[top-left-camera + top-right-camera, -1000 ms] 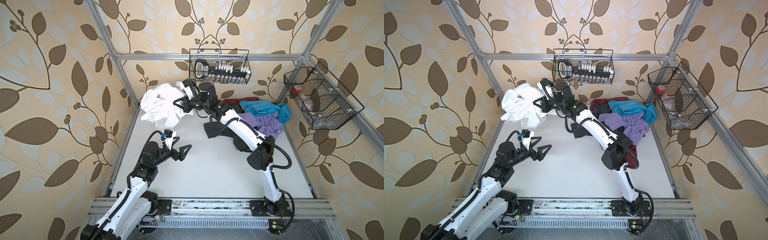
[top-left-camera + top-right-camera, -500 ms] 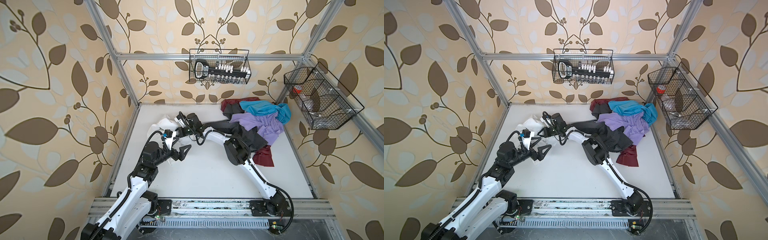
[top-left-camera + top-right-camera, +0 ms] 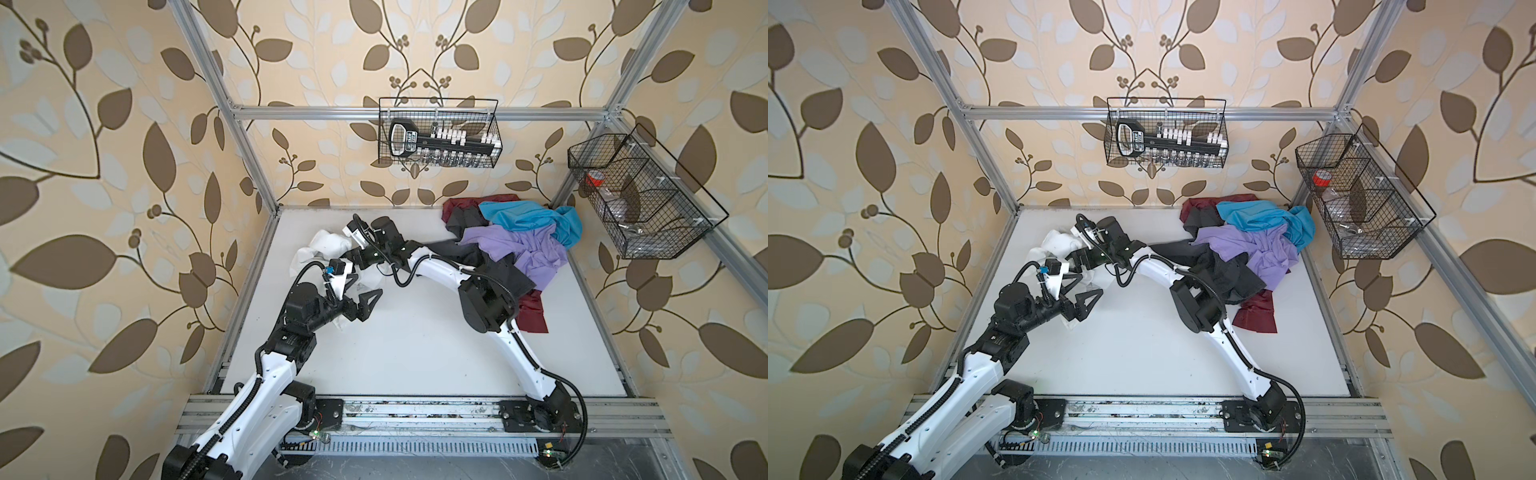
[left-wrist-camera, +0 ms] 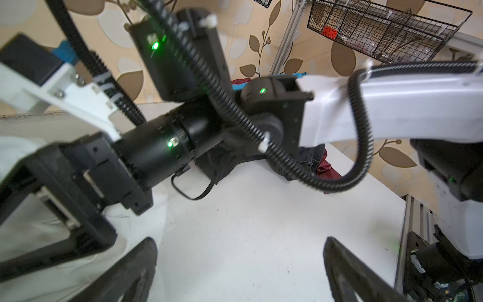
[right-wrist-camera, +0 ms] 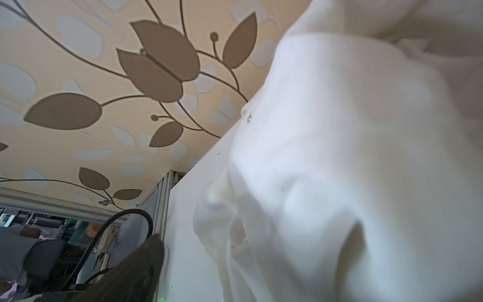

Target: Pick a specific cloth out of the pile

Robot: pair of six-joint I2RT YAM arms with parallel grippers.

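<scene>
The cloth lies near left edge of table; right pincer, left pincer both spread wide.

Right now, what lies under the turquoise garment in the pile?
The purple garment shows beneath the turquoise garment, and a maroon cloth and a dark grey cloth stick out at its edge. Anything deeper in the pile is covered.
</scene>
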